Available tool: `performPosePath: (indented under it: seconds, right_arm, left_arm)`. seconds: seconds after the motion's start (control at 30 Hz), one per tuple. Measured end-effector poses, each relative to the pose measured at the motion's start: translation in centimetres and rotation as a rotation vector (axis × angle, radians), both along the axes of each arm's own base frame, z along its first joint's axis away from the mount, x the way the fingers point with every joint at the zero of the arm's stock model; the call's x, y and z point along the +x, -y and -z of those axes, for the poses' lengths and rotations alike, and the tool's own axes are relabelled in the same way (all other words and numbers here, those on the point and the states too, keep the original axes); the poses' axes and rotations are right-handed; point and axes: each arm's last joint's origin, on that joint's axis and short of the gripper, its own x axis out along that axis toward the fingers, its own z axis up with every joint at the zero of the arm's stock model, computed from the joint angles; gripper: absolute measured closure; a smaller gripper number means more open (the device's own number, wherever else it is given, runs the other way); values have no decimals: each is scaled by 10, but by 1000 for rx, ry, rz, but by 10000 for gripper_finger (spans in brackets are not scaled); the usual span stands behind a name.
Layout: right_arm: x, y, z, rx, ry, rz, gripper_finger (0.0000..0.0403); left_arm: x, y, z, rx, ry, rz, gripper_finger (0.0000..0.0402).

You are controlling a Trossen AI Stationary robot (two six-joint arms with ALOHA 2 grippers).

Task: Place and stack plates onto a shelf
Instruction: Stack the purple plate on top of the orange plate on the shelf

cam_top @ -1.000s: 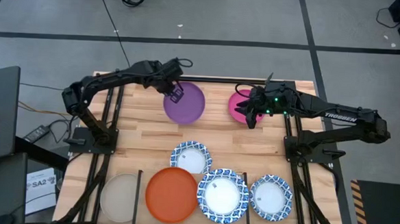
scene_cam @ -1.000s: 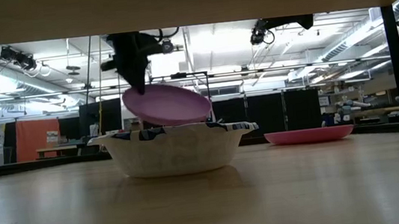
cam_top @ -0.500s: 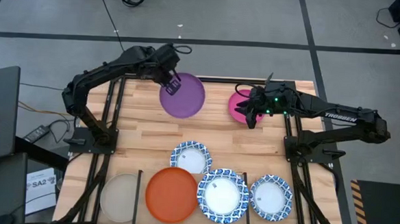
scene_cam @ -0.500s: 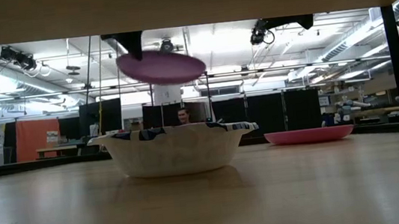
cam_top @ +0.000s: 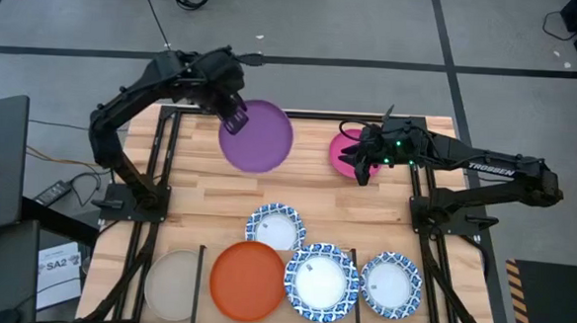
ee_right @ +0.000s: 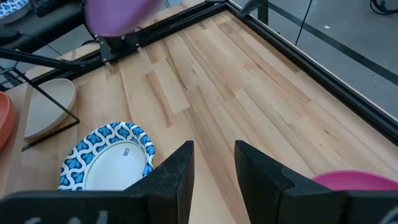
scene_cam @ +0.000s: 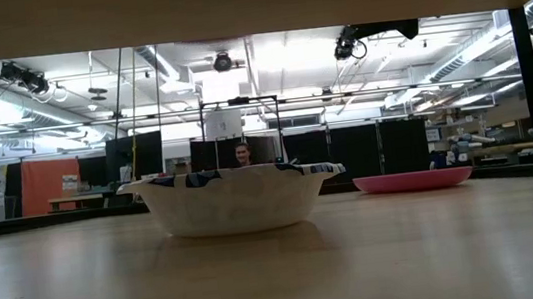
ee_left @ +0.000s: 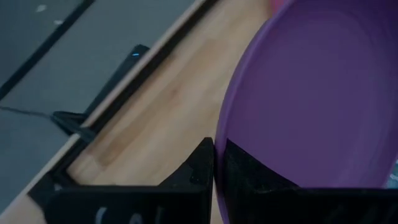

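Purple plate (cam_top: 257,136): raised above the far side of the table, rim clamped in the left gripper (cam_top: 233,120). Magenta plate (cam_top: 346,151): lying on the wood at far right. Right gripper (cam_top: 364,165): over the magenta plate, fingers parted, grasping nothing.

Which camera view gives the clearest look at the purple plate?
The high view: the whole purple plate shows, its edge pinched by the left gripper. The left wrist view shows part of it close up, the right wrist view a distant blur, the low view nothing.
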Motion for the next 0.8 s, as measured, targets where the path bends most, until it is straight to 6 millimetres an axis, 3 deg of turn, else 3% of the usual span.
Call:
performPosePath:
  seconds: [0.37,0.8]
  right_arm:
    - [0,0,0,0,0,0,282]
    - [0,0,0,0,-1,0,282]
  left_arm:
    - [12,53,-4,-114,22,245,377]
    - [22,133,-4,-210,25,559,377]
